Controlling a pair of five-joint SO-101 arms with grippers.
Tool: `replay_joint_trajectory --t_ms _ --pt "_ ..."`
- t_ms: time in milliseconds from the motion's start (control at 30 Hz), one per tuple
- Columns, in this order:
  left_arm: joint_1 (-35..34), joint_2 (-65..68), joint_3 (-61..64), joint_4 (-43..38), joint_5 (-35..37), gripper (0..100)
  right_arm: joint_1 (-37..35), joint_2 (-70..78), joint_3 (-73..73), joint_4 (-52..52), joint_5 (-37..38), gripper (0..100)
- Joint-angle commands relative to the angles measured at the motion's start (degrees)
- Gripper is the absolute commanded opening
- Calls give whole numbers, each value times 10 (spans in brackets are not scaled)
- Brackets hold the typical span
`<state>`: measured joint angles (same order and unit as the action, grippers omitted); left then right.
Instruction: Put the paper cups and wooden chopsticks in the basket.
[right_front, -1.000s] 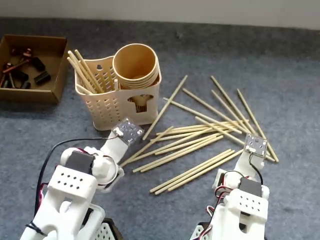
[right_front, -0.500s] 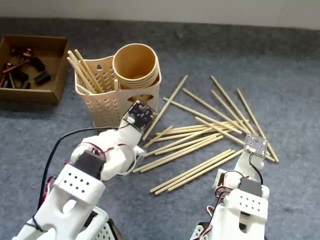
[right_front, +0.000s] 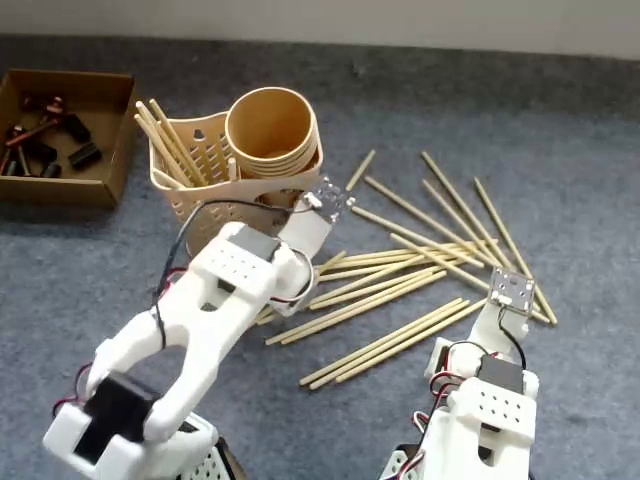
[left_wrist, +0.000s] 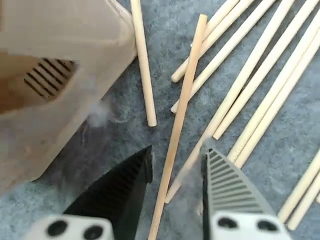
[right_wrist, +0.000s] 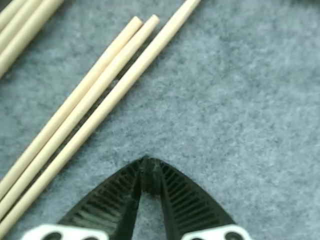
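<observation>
1. Straddling one loose chopstick (left_wrist: 180, 100), the left gripper (left_wrist: 177, 148) is hovering with its jaws apart and gripping nothing. Whether the tips are touching the table (right_front: 560, 130) cannot be told.
2. In the high view, the left arm (right_front: 230, 290) is covering part of the front wall of the basket (right_front: 172, 195), and its wrist is hiding the jaws.
3. The paper cups (right_front: 272, 130) are sitting stacked in the basket; their number is hard to make out.
4. A bundle of chopsticks (right_front: 165, 140) is leaning in the basket's other compartment.
5. More chopsticks (right_front: 400, 270) are lying scattered on the table beside the basket, some running under the left arm.
6. The right gripper (right_wrist: 147, 167) is hanging over bare table with its jaws closed on nothing, beside three chopsticks (right_wrist: 100, 85) cut off at the edge of the right wrist view.
</observation>
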<state>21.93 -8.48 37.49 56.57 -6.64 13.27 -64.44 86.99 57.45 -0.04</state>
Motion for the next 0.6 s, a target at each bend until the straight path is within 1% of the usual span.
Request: replay_joint_trajectory --t_ms 0,400,567 --pt "7 33 -42 -13 -12 161 5 0 0 -14 -7 5" --pt "-29 118 -92 -14 -15 161 3 0 0 -14 -7 5" --pt "-25 165 -109 -11 -15 159 2 0 0 -14 -5 5"
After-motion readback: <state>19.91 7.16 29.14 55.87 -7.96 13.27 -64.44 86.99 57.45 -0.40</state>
